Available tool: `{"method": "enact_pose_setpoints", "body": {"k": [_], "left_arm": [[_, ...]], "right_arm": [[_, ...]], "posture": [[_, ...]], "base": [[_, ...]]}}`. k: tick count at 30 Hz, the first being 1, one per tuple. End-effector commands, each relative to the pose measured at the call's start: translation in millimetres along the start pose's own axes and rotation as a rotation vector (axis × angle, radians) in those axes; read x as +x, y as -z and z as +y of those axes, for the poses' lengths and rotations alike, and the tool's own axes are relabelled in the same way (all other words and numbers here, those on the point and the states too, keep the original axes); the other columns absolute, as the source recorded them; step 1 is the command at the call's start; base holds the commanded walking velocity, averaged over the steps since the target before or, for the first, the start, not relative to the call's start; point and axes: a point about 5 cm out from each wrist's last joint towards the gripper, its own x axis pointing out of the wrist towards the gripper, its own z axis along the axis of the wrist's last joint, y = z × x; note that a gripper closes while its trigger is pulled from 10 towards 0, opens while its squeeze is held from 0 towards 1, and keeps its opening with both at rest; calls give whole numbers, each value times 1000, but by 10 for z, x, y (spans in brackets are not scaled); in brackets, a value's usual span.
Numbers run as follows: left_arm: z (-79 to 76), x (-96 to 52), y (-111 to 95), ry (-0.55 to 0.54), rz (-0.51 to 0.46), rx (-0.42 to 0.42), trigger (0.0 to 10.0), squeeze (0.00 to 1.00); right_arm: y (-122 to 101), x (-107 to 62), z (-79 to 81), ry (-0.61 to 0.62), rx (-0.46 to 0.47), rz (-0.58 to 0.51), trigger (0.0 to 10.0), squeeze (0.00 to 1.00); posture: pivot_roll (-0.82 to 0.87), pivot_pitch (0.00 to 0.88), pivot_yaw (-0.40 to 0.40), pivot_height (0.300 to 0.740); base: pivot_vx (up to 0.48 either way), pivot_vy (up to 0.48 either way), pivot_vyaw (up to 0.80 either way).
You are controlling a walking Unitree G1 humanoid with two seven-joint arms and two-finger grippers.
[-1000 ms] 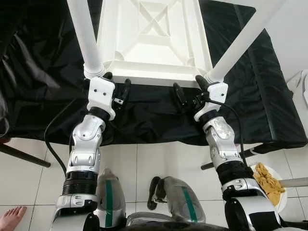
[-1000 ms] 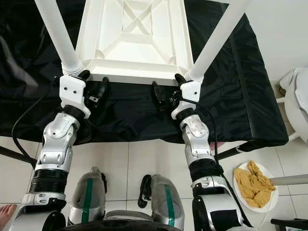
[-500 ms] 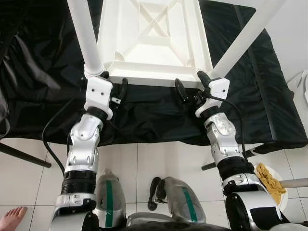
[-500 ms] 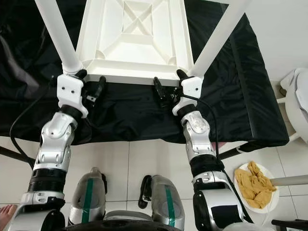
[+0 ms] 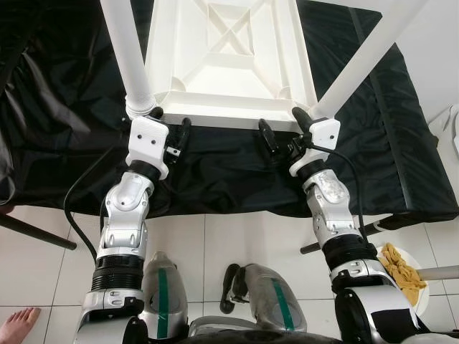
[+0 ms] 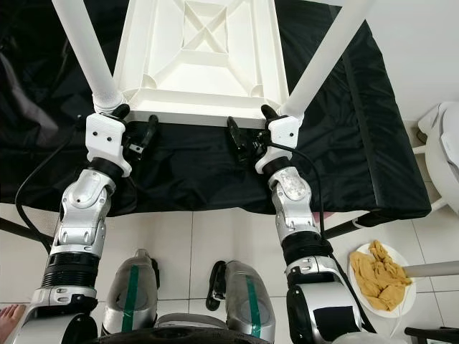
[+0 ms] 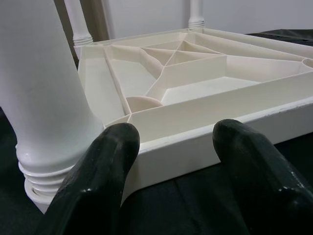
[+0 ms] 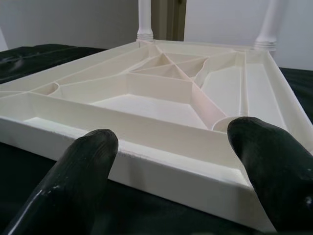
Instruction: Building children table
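Observation:
A white plastic children's table point(image 5: 229, 64) lies upside down on a black cloth point(image 5: 64, 129), with several white legs standing up from its corners. My left gripper point(image 5: 172, 120) is open at the near edge, right by the base of the near-left leg point(image 5: 133, 64). In the left wrist view, its fingers point(image 7: 115, 147) straddle the table's rim point(image 7: 195, 142). My right gripper point(image 5: 281, 122) is open at the near edge beside the near-right leg point(image 5: 355, 68). Its fingers point(image 8: 93, 152) frame the rim point(image 8: 161, 166) in the right wrist view. Neither gripper clasps anything.
The black cloth covers a low surface whose front edge hangs over the tiled floor point(image 5: 237, 244). A white plate with yellow material point(image 5: 401, 269) sits on the floor at the right. A person's bare foot point(image 5: 18, 322) is at the lower left. A dark bar point(image 5: 36, 233) slants at the left.
My right wrist shifted slightly up toward the near-right leg and settled back a little. The left gripper and the table stay nearly as they were.

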Motion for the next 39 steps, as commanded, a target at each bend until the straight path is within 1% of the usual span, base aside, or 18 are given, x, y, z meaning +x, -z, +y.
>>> {"method": "enact_pose_setpoints", "body": {"k": [1,2,4,5,7,8,9,10,13,16,17,20,28,39], "left_arm": [[29,12,0,-117,1,-9,10000,0],[1,6,3,-96,4,-14,10000,0],[1,6,3,-96,4,-14,10000,0],[-39,-22,13,-76,12,-15,10000,0],[-39,-22,13,-76,12,-15,10000,0],[-55,-50,6,-68,15,-4,10000,0],[-55,-50,6,-68,15,-4,10000,0],[-54,-63,-7,-63,13,1,10000,0],[-44,-69,-28,-59,2,-6,10000,0],[-31,-64,-39,-61,-4,-8,10000,0],[-22,-51,-58,-60,-18,-20,10000,0],[-19,-47,-69,-58,-22,-14,10000,0],[-8,-44,-97,-60,-21,-6,10000,0],[-4,-24,-100,-56,-17,-4,10000,0]], "right_arm": [[-8,-38,-30,7,-16,-2,10000,0],[-34,-41,-33,4,-19,-12,10000,0],[-34,-41,-33,4,-19,-12,10000,0],[-114,-43,-25,-7,-32,-41,10000,0],[-114,-43,-25,-7,-32,-41,10000,0],[-235,-26,2,-30,-45,-84,10000,0],[-235,-26,2,-30,-45,-84,10000,0],[-323,-10,10,-41,-57,-117,10000,0],[-366,0,3,-41,-58,-132,10000,0],[-360,3,-9,-36,-54,-130,10000,0],[-317,-10,-26,-26,-50,-112,10000,0],[-291,-38,-25,-26,-49,-99,10000,0],[-272,-100,-31,-20,-52,-71,10000,0],[-240,-122,-47,-17,-63,-53,10000,0]], "posture": [[104,2,-72,740],[101,8,-69,740],[101,8,-69,740],[99,30,-61,740],[99,30,-61,740],[99,43,-59,740],[99,43,-59,740],[98,45,-60,740],[99,47,-62,740],[101,44,-64,740],[101,43,-66,740],[101,42,-68,740],[99,47,-64,740],[93,52,-64,740]], "base": [[0,0,0],[0,0,0],[0,0,0],[0,0,0],[0,0,0],[0,0,0],[0,0,0],[0,0,0],[0,0,0],[0,0,0],[0,0,0],[0,0,0],[0,0,0],[0,0,0]]}}
